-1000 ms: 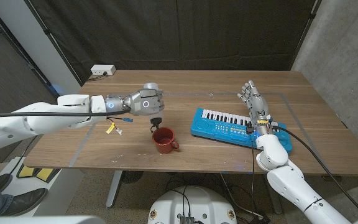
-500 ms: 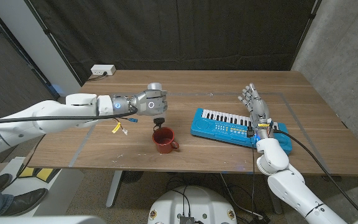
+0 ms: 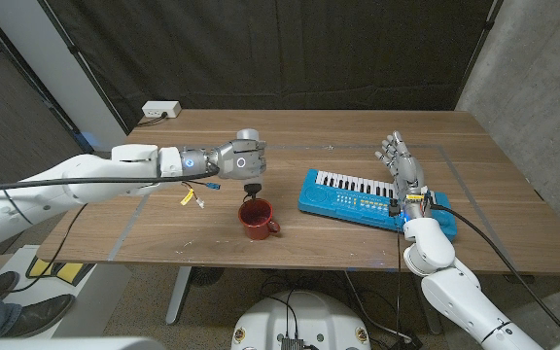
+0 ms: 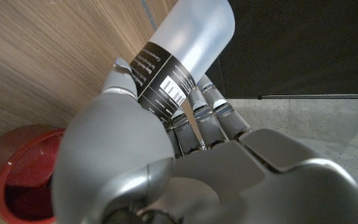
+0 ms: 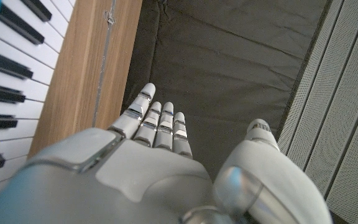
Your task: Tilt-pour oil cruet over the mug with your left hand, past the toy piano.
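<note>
Fingers of left hand wrapped around oil cruet, tipped spout-down just above red mug. Toy piano well apart to the side, beside right hand, fingers spread and holding nothing. Reach and tilt seemingly done; pour apparently under way, though no stream visible; righting and set-down left.

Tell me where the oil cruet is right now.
The oil cruet is gripped in the left hand, tipped with its dark spout down above the red mug, left of the toy piano in the head view.
</note>
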Tool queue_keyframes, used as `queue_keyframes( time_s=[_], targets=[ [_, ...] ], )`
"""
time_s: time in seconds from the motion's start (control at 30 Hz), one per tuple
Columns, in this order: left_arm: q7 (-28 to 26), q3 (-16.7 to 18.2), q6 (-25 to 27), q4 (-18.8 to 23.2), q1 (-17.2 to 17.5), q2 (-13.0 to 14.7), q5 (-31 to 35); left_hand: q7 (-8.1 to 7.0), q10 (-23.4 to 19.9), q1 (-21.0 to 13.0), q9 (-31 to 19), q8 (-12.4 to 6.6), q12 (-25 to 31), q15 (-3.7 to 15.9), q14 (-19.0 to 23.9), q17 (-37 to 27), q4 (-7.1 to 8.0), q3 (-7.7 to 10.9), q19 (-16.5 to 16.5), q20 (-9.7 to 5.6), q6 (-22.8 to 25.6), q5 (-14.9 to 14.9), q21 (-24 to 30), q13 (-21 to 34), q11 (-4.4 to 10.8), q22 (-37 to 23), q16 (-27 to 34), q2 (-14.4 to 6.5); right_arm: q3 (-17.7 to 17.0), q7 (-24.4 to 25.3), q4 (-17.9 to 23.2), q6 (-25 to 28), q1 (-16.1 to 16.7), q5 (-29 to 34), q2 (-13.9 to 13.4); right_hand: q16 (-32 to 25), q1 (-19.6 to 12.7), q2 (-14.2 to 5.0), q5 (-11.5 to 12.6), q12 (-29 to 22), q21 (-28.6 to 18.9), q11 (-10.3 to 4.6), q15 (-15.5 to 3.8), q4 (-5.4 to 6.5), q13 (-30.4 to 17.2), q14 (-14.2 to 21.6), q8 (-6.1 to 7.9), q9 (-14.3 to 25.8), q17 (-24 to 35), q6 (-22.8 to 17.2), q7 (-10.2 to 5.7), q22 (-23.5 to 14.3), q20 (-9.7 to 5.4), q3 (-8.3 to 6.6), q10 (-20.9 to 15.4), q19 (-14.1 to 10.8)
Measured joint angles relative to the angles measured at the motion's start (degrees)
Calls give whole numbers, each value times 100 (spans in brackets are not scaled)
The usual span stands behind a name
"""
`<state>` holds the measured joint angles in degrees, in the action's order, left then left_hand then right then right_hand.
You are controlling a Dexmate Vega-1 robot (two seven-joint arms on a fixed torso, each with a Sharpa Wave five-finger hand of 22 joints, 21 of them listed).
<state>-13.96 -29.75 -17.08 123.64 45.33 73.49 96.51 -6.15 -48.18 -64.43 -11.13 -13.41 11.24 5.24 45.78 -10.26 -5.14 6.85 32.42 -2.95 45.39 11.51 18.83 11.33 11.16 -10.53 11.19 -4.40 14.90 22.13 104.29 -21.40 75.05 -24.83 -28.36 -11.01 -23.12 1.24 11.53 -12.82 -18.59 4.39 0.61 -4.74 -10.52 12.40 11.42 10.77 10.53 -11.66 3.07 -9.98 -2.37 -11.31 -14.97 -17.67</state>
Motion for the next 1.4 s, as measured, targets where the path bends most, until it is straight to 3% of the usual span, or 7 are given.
queue_keyframes(
  time_s=[0.83,1.4],
  targets=[
    [133,-59,-99,-128,-162,-44,-371,-50,-1,0,2,30,-23,19,-25,-3,28,-28,-21,-21,-16,-18,0,0,0,0,-44,0,36,32,-29,71,-75,-3,39,0,0,0,0,0,49,-31,0,0,0,0,0,0,2,0,0,0,0,0,-31,0],
    [298,285,155,-167,61,-119,-1321,-39,21,6,1,59,-47,-13,-57,-5,83,-81,-21,-21,-88,-46,-44,1,23,0,-43,-20,104,84,-53,69,-108,73,103,0,22,-22,0,0,83,-31,0,-25,0,0,1,0,1,0,0,0,1,25,-31,-84]
  ],
)
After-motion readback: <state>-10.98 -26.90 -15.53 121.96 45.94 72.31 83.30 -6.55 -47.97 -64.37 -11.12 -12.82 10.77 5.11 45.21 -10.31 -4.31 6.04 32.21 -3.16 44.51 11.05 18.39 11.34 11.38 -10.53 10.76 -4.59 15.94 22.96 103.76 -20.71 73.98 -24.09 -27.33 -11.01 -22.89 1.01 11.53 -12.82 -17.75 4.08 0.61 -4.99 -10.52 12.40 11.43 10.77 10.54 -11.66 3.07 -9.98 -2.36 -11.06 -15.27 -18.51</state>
